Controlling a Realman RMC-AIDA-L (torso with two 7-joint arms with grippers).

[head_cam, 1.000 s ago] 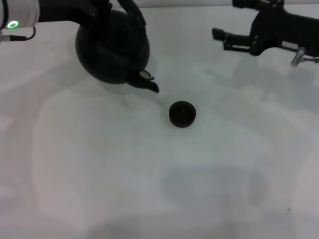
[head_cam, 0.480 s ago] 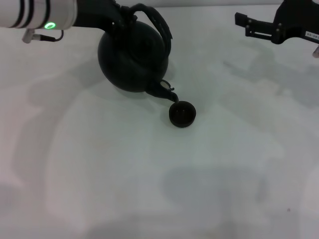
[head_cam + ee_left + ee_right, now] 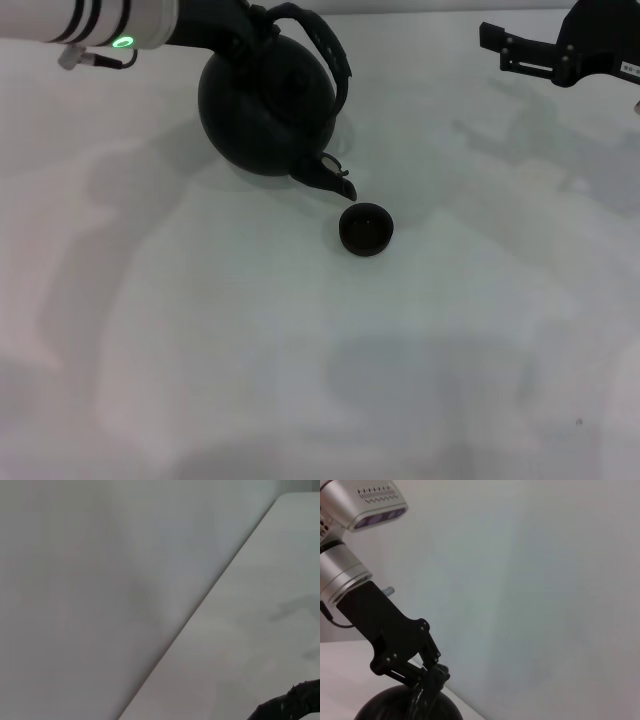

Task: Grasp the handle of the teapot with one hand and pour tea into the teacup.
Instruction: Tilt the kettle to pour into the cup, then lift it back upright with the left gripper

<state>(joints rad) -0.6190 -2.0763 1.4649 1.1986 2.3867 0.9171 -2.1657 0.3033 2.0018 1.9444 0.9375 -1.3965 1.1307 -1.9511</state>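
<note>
The matte black teapot (image 3: pixel 265 105) hangs tilted above the table, its spout (image 3: pixel 338 183) pointing down just over the far-left rim of the small dark teacup (image 3: pixel 366 228). My left gripper (image 3: pixel 248 25) comes in from the top left and is shut on the arched black handle (image 3: pixel 325 50). The right wrist view shows that left gripper (image 3: pixel 431 674) clamped on the handle above the teapot's dome (image 3: pixel 395 705). In the left wrist view only a black sliver of the handle (image 3: pixel 292 705) shows. My right gripper (image 3: pixel 493 45) hovers open at the top right, far from both.
The white table (image 3: pixel 300 350) spreads around the cup with nothing else on it. Its far edge meets a pale wall (image 3: pixel 100 580) behind the teapot. Arm shadows lie across the left and right of the surface.
The left arm has carried the teapot right towards the teacup and tipped it, bringing the spout over the cup's rim. The right arm has drawn back to the top right.
</note>
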